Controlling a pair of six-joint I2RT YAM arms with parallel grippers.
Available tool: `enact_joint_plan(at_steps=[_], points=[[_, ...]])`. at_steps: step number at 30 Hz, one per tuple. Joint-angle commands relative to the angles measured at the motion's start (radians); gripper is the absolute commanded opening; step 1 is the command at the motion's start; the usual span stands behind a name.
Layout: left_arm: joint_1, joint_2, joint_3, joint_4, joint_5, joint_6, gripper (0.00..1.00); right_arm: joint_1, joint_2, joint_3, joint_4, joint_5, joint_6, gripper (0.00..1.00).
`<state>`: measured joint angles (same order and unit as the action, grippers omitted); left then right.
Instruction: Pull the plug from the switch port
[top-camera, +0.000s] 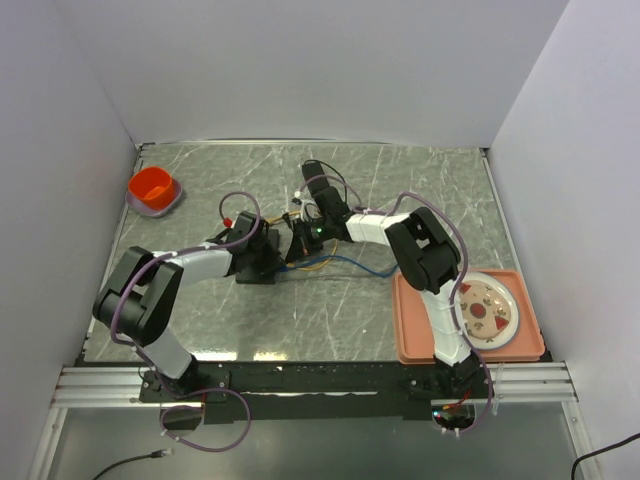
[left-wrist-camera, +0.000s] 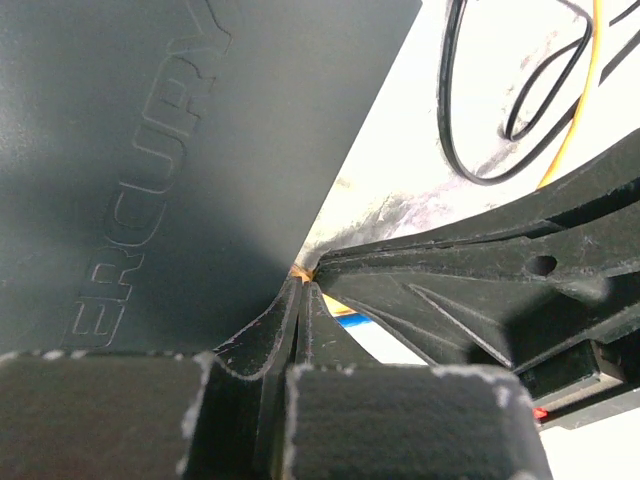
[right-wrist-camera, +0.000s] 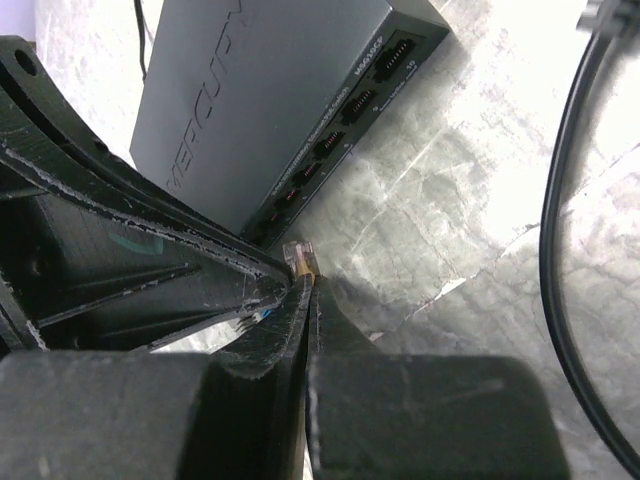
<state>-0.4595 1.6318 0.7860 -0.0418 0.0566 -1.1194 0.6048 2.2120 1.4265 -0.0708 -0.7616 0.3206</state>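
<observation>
The switch (right-wrist-camera: 250, 100) is a flat matte-black box with a row of ports (right-wrist-camera: 360, 100) along its long side edge. The plug (right-wrist-camera: 299, 255) is clear with a yellow boot. It pokes out from the tips of my right gripper (right-wrist-camera: 308, 285), which is shut on it, just off the switch's port edge and outside the sockets. My left gripper (left-wrist-camera: 303, 285) is shut with nothing between its fingers. Its tips rest at the edge of the switch (left-wrist-camera: 150, 150), against the right gripper's fingers (left-wrist-camera: 480, 280). From above, both grippers (top-camera: 268, 252) (top-camera: 298, 243) meet over the switch (top-camera: 255, 272).
Thin black leads (left-wrist-camera: 470, 150) (right-wrist-camera: 560, 250) and a yellow cable (left-wrist-camera: 585, 90) loop on the marble tabletop behind the switch. A blue cable (top-camera: 350, 262) trails right. An orange cup (top-camera: 153, 190) sits far left. A pink tray (top-camera: 420, 345) with a white plate (top-camera: 488, 310) lies near right.
</observation>
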Motion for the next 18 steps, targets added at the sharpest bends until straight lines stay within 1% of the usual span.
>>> enact_joint_plan(at_steps=[1, 6, 9, 10, 11, 12, 14, 15, 18], points=[[0.016, -0.013, 0.019, -0.024, -0.054, 0.012, 0.01, 0.006, 0.017, -0.074, -0.155, 0.131, -0.049, 0.0], [0.016, -0.102, 0.028, -0.02, -0.054, 0.046, 0.01, 0.006, -0.044, -0.081, -0.155, 0.176, -0.048, 0.0], [0.015, -0.164, 0.032, -0.036, -0.054, 0.061, 0.03, 0.007, -0.086, -0.078, -0.165, 0.223, -0.046, 0.0], [0.015, -0.177, 0.03, -0.039, -0.082, 0.066, 0.06, 0.006, -0.097, -0.081, -0.156, 0.235, -0.043, 0.02], [0.015, -0.202, 0.029, -0.041, -0.084, 0.069, 0.07, 0.007, -0.121, -0.084, -0.15, 0.242, -0.038, 0.06], [0.015, -0.211, 0.025, -0.046, -0.087, 0.075, 0.08, 0.006, -0.136, -0.093, -0.143, 0.249, -0.028, 0.18], [0.015, -0.24, 0.021, -0.047, -0.093, 0.076, 0.11, 0.006, -0.175, -0.101, -0.123, 0.269, -0.014, 0.32], [0.015, -0.25, 0.015, -0.047, -0.097, 0.082, 0.13, 0.007, -0.189, -0.104, -0.119, 0.281, -0.002, 0.43], [0.015, -0.271, -0.002, -0.044, -0.097, 0.09, 0.18, 0.007, -0.241, -0.11, -0.112, 0.318, 0.017, 0.56]])
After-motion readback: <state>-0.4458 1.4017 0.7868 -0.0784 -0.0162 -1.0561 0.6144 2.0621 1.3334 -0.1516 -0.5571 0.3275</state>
